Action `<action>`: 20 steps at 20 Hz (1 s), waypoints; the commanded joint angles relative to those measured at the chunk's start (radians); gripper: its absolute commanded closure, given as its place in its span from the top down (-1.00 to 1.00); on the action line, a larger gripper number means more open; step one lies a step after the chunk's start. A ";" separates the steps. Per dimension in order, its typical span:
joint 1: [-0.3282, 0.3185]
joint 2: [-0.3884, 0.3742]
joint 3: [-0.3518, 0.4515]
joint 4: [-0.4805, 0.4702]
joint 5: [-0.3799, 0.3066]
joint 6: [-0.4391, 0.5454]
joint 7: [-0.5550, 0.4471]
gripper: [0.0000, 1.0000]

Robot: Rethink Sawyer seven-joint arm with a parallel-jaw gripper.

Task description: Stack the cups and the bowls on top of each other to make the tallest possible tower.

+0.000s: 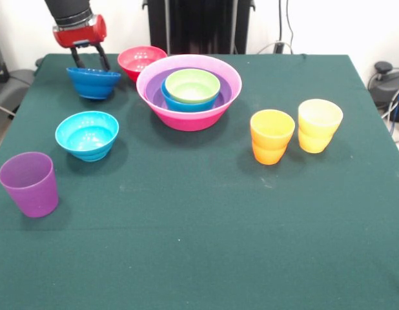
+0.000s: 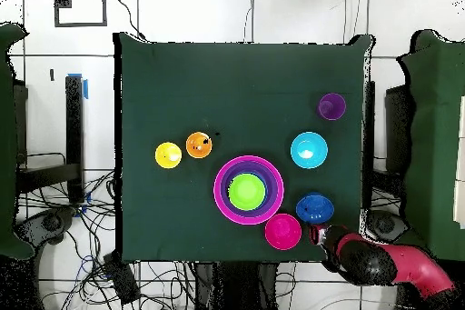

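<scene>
The tower [image 1: 188,90] is a hot-pink bowl with purple, blue and lime green bowls nested inside it; it also shows as the tower [image 2: 248,189]. My gripper [image 1: 91,66] hangs open at the far rim of the dark blue bowl [image 1: 93,84], its two fingers spread apart just above the rim. Beside it stands a small red-pink bowl [image 1: 141,61]. A cyan bowl [image 1: 87,134] and a purple cup [image 1: 30,183] sit nearer the camera on the left. The orange cup [image 1: 272,136] and yellow cup [image 1: 319,124] stand together on the right.
A green cloth covers the table [image 1: 199,245]. From above, the arm [image 2: 381,264] reaches in from the lower right corner to the dark blue bowl [image 2: 314,208]. Cables and dark equipment lie off the table's edges.
</scene>
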 commanded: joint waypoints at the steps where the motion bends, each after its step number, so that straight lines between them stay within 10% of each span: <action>1: 0.044 0.013 -0.009 -0.103 -0.040 0.043 -0.270 1.00; 20: 0.051 -0.041 0.007 -0.067 -0.012 0.055 -0.248 1.00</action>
